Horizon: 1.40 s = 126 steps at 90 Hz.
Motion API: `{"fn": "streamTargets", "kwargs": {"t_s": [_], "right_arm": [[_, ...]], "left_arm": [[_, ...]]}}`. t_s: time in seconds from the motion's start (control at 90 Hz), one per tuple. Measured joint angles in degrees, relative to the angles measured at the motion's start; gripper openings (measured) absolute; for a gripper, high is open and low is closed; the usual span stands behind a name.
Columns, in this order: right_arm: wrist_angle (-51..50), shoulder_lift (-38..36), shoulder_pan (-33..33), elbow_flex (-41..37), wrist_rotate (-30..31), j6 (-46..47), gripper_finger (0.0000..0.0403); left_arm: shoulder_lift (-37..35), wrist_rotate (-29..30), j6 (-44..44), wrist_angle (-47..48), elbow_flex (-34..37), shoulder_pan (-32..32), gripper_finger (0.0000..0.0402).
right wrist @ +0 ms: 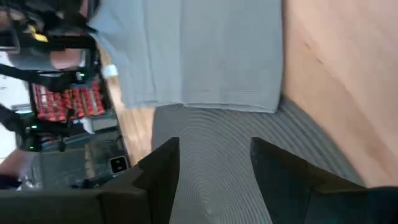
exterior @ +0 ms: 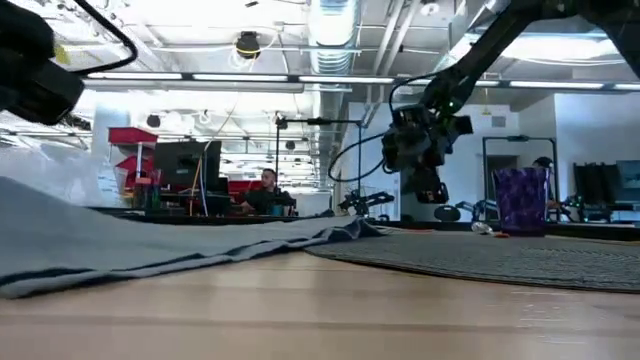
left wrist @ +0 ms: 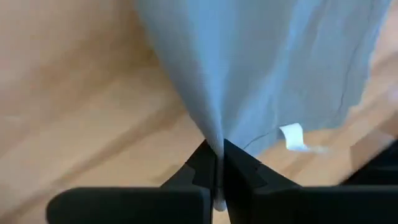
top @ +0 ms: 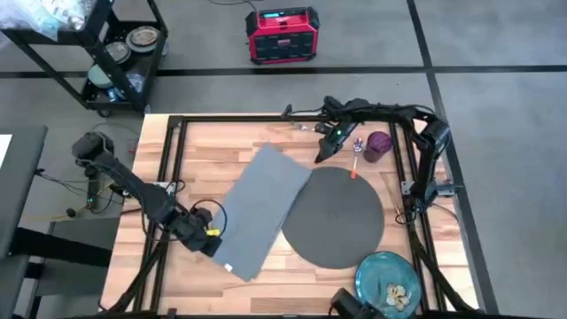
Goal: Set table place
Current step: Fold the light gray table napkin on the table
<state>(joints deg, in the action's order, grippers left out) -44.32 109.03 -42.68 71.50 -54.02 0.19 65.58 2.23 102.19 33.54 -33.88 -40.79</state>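
A grey cloth napkin [top: 261, 208] lies spread on the wood table [top: 204, 142], and its right corner rests on the rim of the round dark mat [top: 335, 217]. My left gripper [top: 215, 241] is shut on the napkin's left edge. My right gripper [top: 321, 158] hangs open above the mat's far edge, touching nothing; in its wrist view the mat [right wrist: 214, 180] lies under its fingers. A purple cup [top: 378, 144] stands at the far right, with orange-handled cutlery [top: 355, 161] beside it. The blue-green plate [top: 388, 282] sits at the near right. My left gripper pinches the napkin's left edge [left wrist: 216, 144] between its two fingers, coming in low from the table's left. The cloth gathers into a raised fold that runs taut into the fingertips. The rest of the napkin [left wrist: 267, 62] lies flat on the table, with a white tag [left wrist: 292, 137] near the held edge.
A black wheeled cart [top: 115, 53] stands beyond the table's far left corner and a red box [top: 282, 35] sits on the floor behind. A black frame [top: 168, 168] runs along the table's sides. Bare wood [top: 221, 146] shows at the far left.
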Motion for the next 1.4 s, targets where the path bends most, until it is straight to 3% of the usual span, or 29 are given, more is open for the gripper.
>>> {"fn": "streamTargets", "kwargs": {"t_s": [0.189, 0.456, 0.689, 0.889, 1.033, 1.178, 1.256, 1.4], "right_arm": [[0.8, -3.9, 0.7, 0.0, -0.2, 0.0, 0.0182], [-0.3, -5.0, 2.4, 0.0, -0.1, -0.3, 0.0182], [0.6, -5.0, 5.3, 0.0, -0.1, -0.8, 0.0182], [1.1, -5.0, 5.6, 0.0, -0.1, -0.8, 0.0182], [0.9, -5.0, 5.4, 0.0, -1.9, -0.5, 0.0182], [0.2, -5.0, 4.7, 0.0, -3.9, -0.2, 0.0182], [0.2, -5.0, 4.2, 0.0, -4.0, -0.2, 0.0182], [-0.4, -5.0, 3.1, 0.0, -4.0, -0.1, 0.0182]], "left_arm": [[0.2, 6.7, 7.0, 1.5, -2.4, -5.0, 0.0000], [0.3, 7.9, 13.1, 2.7, -2.9, -8.7, 0.0000], [0.1, 18.1, 13.6, 9.4, -9.2, -8.8, 0.0000], [-2.2, 30.8, 11.1, 13.5, -13.7, -6.5, 0.0000], [-5.5, 37.3, 2.8, 13.8, -14.5, 1.3, 0.0000], [-8.4, 38.2, -13.3, 9.4, -14.6, 16.2, 0.0000], [-8.6, 33.1, -24.6, 3.8, -14.5, 27.0, 0.0000], [-4.8, 15.1, -40.1, -12.0, -10.9, 45.8, 0.0000]]}}
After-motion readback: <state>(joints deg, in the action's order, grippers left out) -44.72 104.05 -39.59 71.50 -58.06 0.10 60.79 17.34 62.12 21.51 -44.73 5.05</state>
